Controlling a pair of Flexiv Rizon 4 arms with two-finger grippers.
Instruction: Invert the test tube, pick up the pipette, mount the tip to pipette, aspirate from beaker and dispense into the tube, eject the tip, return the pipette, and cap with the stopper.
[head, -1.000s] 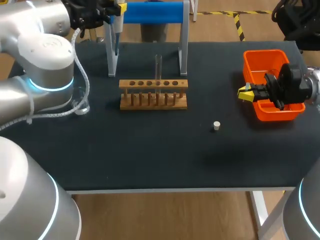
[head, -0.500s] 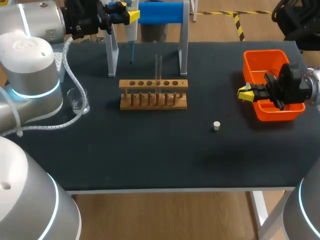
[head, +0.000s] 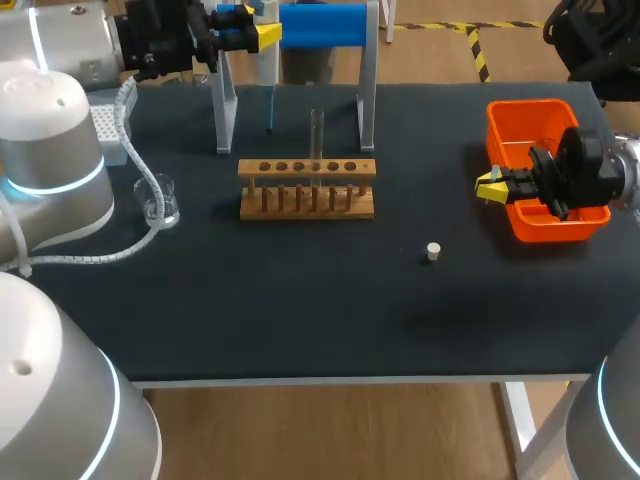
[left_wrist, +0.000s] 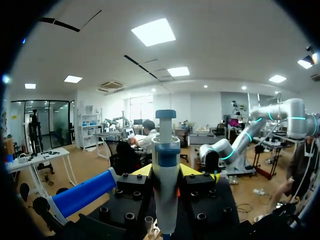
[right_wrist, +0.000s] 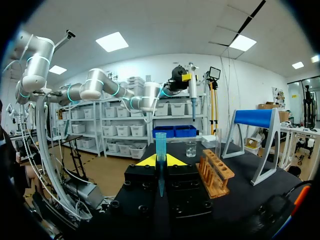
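My left gripper (head: 260, 33) is shut on the white and blue pipette (head: 266, 68) and holds it upright just in front of the blue stand (head: 320, 25). In the left wrist view the pipette (left_wrist: 165, 165) stands between the yellow fingertips (left_wrist: 142, 170). A clear test tube (head: 316, 130) stands upright in the wooden rack (head: 307, 187). The glass beaker (head: 160, 200) sits at the left. The small stopper (head: 433, 251) lies in front of the rack, to its right. My right gripper (head: 493, 186) hovers beside the orange bin (head: 520, 118), shut on a blue pipette tip (right_wrist: 160, 145).
A white tip box (head: 108, 128) sits at the far left behind the beaker. The stand's two grey legs (head: 366, 110) rise behind the rack. From the right wrist view the rack (right_wrist: 216, 172), beaker (right_wrist: 191, 148) and stand (right_wrist: 255, 118) lie ahead.
My left arm has carried the pipette to the right, away from the stand's left leg. Its elbow swung back, uncovering the beaker and tip box. The right arm has not moved.
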